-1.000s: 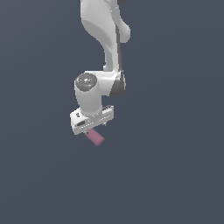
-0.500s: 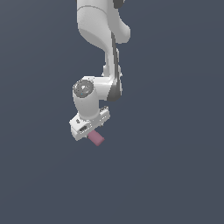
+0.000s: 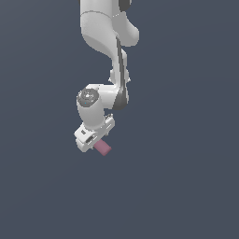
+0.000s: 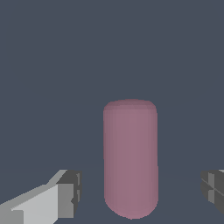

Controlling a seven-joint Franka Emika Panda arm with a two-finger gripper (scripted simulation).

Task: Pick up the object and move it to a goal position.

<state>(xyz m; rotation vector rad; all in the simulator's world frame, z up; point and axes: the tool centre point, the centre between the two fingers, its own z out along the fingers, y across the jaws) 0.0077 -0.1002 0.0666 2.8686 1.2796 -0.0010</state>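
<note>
1. The claw [image 4: 140, 192] is open wide. In the wrist view its two fingers stand far apart, one on each side of the pink object [image 4: 130, 157], and there is a clear gap between each finger and the object, so nothing is being held.
2. One finger [image 4: 65, 194] is a blocky grey and white piece with flat faces and sharp corners. Only a small dark grey corner of the other finger shows at the edge of the picture.
3. The object sits between the fingers, a bit nearer to the first one. It is a short, dusty pink cylinder with rounded ends, like a fat pill. Its skin looks smooth and dull, not shiny.
4. In the exterior view the claw [image 3: 93, 140] is a white boxy part at the end of the arm. The object [image 3: 102, 148] pokes out from it at about 4 o'clock, lying slanted. From this side I cannot tell if the object touches the claw or sits on the ground under it.
5. The arm [image 3: 105, 51] is made of big, smooth, white rounded parts with dark joints. It comes down from 12 o'clock and bends to a round grey cap [image 3: 87, 97] just above the claw.
6. The ground [image 3: 186, 177] all around is flat, plain, dark blue-grey, with no marks on it.
</note>
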